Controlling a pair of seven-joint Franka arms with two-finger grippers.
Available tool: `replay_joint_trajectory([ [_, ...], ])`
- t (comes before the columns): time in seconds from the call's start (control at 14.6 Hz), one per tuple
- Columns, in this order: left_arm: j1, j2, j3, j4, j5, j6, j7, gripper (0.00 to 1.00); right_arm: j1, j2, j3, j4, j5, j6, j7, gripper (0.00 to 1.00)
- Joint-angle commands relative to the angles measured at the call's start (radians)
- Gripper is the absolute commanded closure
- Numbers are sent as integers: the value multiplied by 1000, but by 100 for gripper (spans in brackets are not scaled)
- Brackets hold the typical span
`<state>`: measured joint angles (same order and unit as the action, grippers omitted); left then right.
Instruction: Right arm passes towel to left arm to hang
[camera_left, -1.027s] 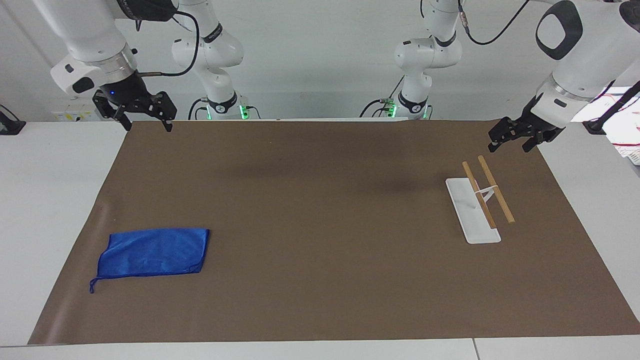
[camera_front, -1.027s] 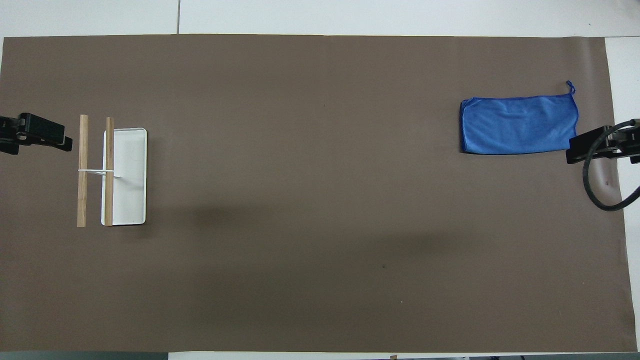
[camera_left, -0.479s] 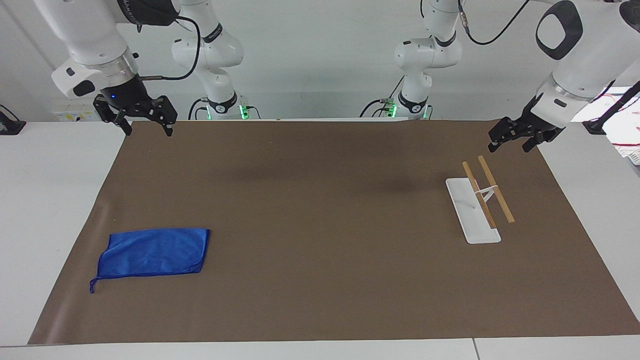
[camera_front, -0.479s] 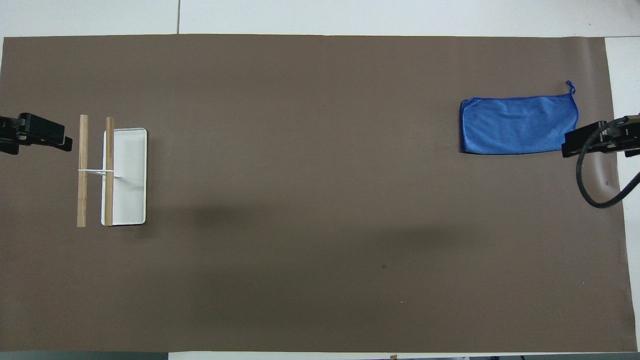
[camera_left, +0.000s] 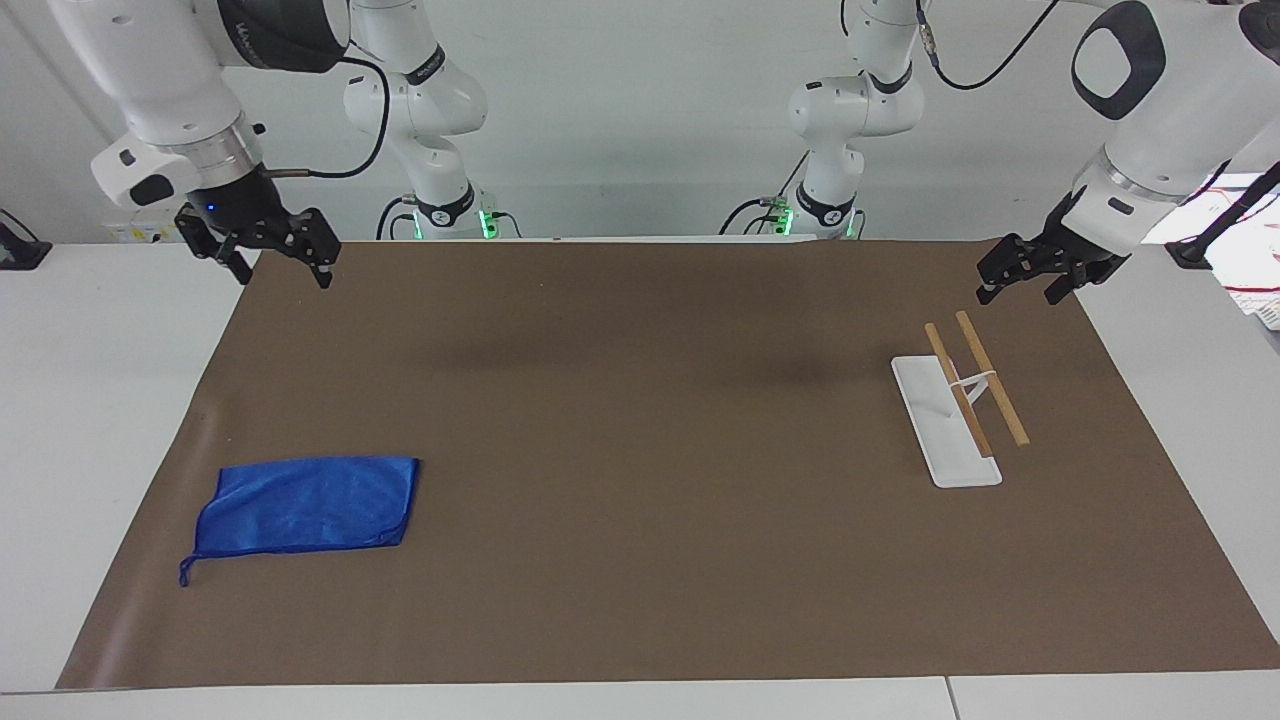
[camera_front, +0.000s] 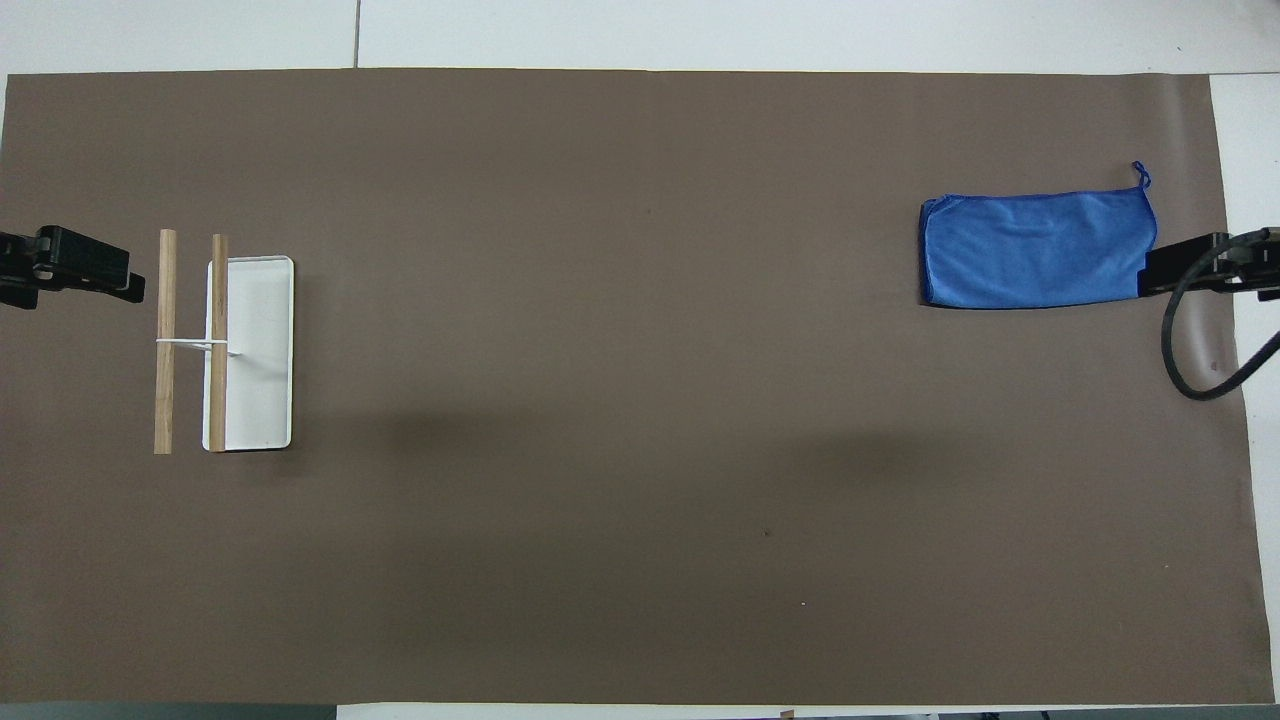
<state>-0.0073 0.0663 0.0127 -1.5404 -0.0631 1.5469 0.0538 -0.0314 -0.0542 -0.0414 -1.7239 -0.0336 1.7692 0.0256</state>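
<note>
Note the towel (camera_left: 305, 505), flat on the brown mat (camera_left: 640, 450) toward the right arm's end of the table, untouched, with its loop (camera_left: 184, 572) at the corner farthest from the robots. Find the right gripper (camera_left: 284, 275) up in the air over the mat's edge at that same end, fingers spread wide and holding nothing. Find the left gripper (camera_left: 1020, 290) waiting over the mat's short edge beside the rack (camera_left: 960, 400), fingers apart and likewise holding nothing.

Likely trouble from here:
- Pinching only the top layer of soft cloth, so dragging or dropping it on the lift.
- Grabbing mid-cloth, leaving no free edge or loop for the left gripper to take at the handover.
- Coming down too hard and creasing the mat along with the cloth.
- Later, nudging the light rack while draping over its two wooden bars.

Compare the views. From overhead, seems as if the right gripper (camera_front: 1190, 272) touches the towel's (camera_front: 1035, 250) short edge; from the facing view, plainly high above and apart from it. Only overhead, though, shows the towel's true outline and the rack's bars (camera_front: 166, 340) lying parallel over the white base.
</note>
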Motion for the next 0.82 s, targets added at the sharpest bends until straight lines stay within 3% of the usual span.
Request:
replay_joint_trajectory([
  [0.0,7,-16,-3,-12,17,-8,9,0,-53,0,3,-201,-3,278,-27,0],
  [0.34,7,-16,-3,-12,17,-8,9,0,-79,243,5,-191,26,613,-32,0],
  [0.48,7,-16,-3,-12,17,-8,9,0,-88,327,6,-186,40,699,-61,0],
  [0.68,7,-16,-3,-12,17,-8,9,0,-110,476,6,-125,159,792,-192,0],
  [0.75,7,-16,-3,-12,17,-8,9,0,-108,493,6,-126,168,820,-208,0],
])
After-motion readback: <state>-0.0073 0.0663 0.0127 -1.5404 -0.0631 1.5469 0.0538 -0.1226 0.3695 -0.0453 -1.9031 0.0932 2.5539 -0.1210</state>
